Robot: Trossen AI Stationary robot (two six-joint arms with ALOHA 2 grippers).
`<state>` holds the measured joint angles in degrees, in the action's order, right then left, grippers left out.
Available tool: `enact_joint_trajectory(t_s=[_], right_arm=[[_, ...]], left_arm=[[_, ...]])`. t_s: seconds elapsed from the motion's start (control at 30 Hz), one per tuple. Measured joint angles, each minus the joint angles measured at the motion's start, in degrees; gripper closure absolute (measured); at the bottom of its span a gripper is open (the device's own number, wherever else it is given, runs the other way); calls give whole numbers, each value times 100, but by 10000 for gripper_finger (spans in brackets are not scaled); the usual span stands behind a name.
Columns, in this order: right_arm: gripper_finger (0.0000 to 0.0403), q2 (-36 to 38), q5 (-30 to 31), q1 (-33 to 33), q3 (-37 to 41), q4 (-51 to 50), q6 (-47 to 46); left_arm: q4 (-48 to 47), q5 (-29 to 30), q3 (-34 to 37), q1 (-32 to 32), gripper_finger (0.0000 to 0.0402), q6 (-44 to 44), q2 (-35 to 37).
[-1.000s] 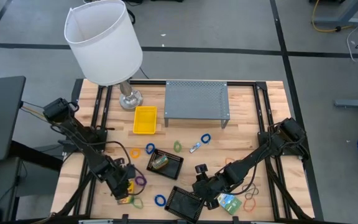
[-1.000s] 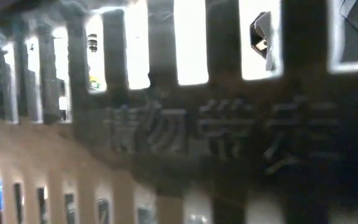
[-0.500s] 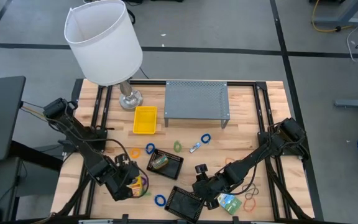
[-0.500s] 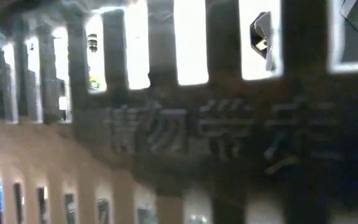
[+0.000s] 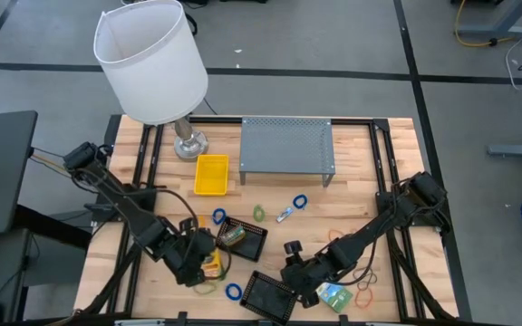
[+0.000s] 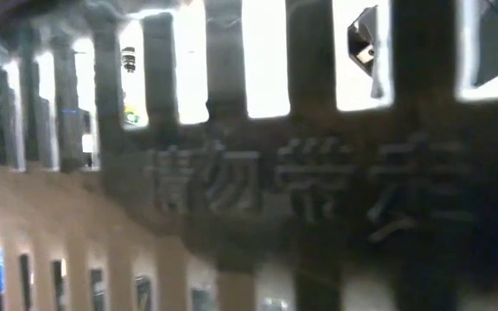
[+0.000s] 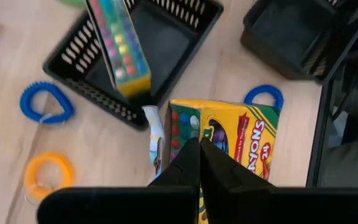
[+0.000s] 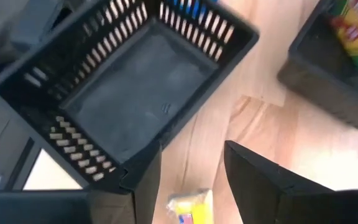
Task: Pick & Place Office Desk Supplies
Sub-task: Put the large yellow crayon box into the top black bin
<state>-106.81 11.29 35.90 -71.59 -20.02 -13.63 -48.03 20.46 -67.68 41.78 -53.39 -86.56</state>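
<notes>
My left gripper (image 5: 199, 260) is shut on a yellow-green crayon box (image 7: 244, 137), which hangs over the table beside a black basket (image 5: 254, 237). A second crayon box (image 7: 120, 43) leans tilted inside that basket. My right gripper (image 8: 188, 149) is open near the front edge. One finger stands beside the corner of a second black basket (image 8: 135, 99), and bare wood shows between the fingers. I cannot tell whether that finger touches the basket. Coiled bands lie around: blue (image 7: 45, 102), orange (image 7: 48, 174), blue (image 7: 264, 96). My left gripper pinches the crayon box between its two shut fingers (image 7: 197, 158), which come from above and slant down. They meet at the box's end nearest the wrist (image 7: 188, 127) and hide the exact spot. The box is lifted clear of the table and hangs below the fingers.
A lamp with a white shade (image 5: 150, 59), a yellow tray (image 5: 211, 174) and a grey mesh shelf (image 5: 286, 145) stand at the back. A black clip (image 5: 291, 246), a green-white box (image 5: 333, 295) and orange bands (image 5: 365, 292) lie near my right gripper. A basket wall blocks the low view.
My left gripper has risen and moved toward the table's right, toward the basket holding the crayon box. It stayed shut on its own crayon box, which has been lifted clear of the table. My right arm has stayed in place.
</notes>
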Motion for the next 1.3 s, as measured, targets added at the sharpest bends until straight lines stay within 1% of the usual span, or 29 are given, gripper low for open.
enact_joint_trajectory(t_s=[0.13, 0.23, 0.3, 0.33, 0.37, 0.43, 0.57, 0.77, 1.03, 1.17, 1.3], right_arm=[[266, 147, 467, 65, -2, 81, 90], [319, 251, 800, 68, -2, 126, 142], [367, 319, 984, 66, -2, 324, 251], [384, 343, 1079, 68, -2, 443, 364], [392, 346, 1146, 68, -2, 615, 494], [392, 344, 1246, 66, -2, 993, 726], [398, 344, 1253, 14, -2, 1684, 1192], [400, 285, 1269, -199, -4, 2221, 1346], [401, -75, 1248, -551, -4, 2496, 1318], [402, -202, 1214, -674, -3, 2536, 1197], [402, -284, 1111, -798, -4, 2340, 963]], left_arm=[[5, 65, -169, -232, 402, 305, 4], [20, 147, -312, -460, 401, 630, 7], [24, 188, -391, -639, 401, 867, 7], [40, 200, -408, -735, 401, 963, 9], [78, 202, -415, -837, 401, 1087, 9], [203, 191, -415, -1022, 401, 1344, 9], [564, 152, -415, -1356, 401, 1794, 9], [663, 38, -415, -1706, 401, 2096, -12], [886, -257, -417, -1827, 401, 2230, -371], [871, -289, -417, -1825, 401, 2234, -454], [876, -202, -417, -1827, 401, 2201, -445]])
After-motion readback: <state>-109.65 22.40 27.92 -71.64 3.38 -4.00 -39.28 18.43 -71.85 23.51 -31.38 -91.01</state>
